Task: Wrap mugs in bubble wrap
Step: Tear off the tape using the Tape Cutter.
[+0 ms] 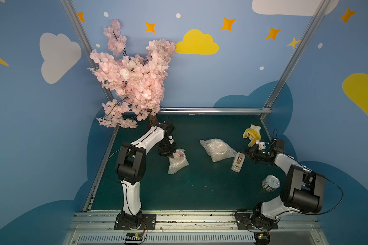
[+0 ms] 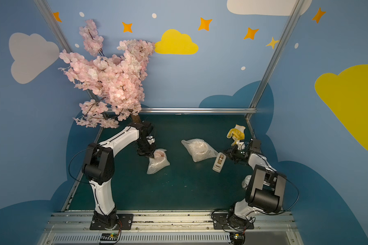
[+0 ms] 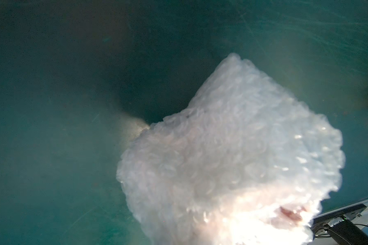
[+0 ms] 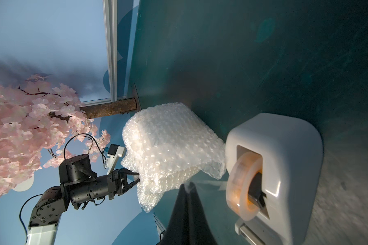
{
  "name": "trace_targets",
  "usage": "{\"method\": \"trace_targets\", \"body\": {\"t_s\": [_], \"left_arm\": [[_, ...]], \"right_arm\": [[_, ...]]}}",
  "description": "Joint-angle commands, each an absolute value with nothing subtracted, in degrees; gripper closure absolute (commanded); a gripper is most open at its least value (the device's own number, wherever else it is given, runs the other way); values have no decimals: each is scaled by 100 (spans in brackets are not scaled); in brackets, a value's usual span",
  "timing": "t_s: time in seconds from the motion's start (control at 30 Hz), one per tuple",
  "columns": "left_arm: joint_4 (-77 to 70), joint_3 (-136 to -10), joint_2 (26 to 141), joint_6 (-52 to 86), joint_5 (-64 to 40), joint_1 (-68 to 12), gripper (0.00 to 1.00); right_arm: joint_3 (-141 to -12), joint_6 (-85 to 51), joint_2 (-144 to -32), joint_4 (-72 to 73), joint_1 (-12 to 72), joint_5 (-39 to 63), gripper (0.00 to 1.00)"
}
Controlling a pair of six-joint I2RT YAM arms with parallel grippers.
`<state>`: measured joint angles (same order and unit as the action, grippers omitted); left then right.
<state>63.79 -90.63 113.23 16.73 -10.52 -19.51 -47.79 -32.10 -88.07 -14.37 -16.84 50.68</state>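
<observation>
Both mugs look already bundled: one bubble wrap bundle lies on the left part of the green table, with a hint of red showing through its top in the left wrist view, so the mug with the red inside is probably in it; the other bundle lies near the middle. The mugs themselves are hidden under the film. The left gripper pinches a fold at the top edge of the left bundle, its jaws nearly together on the plastic. The right gripper has its jaws pressed together on the end of the clear tape, just beside the tape dispenser, which touches or nearly touches the corner of the middle bundle. The step in hand seems to be closing and holding the left wrap; the next move likely calls for tape, so the right jaws must pull the tape's end off and bring it to the wrap while the left keeps its fold gathered. Open table lies toward the front between the arms; the can sits close to the right arm's elbow, the glove near the back right rail, and the blossom tree crowds the back left corner
</observation>
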Motion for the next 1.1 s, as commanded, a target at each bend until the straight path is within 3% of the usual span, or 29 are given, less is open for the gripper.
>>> {"method": "trace_targets", "body": {"t_s": [0.0,0.5,1.07], "left_arm": [[6506,-9031,11260,1638,-1264,-2020,97],[6447,-9031,11303,1655,-1294,-2022,97],[6429,-9054,11331,1700,-1301,-2062,97]], "right_arm": [[-4847,-3090,-8807,-1498,-1648,5231,100],[-3315,-2990,-7632,-1824,-1354,5098,100],[-2731,-3218,-8326,-1004,-1081,4739,100]]}}
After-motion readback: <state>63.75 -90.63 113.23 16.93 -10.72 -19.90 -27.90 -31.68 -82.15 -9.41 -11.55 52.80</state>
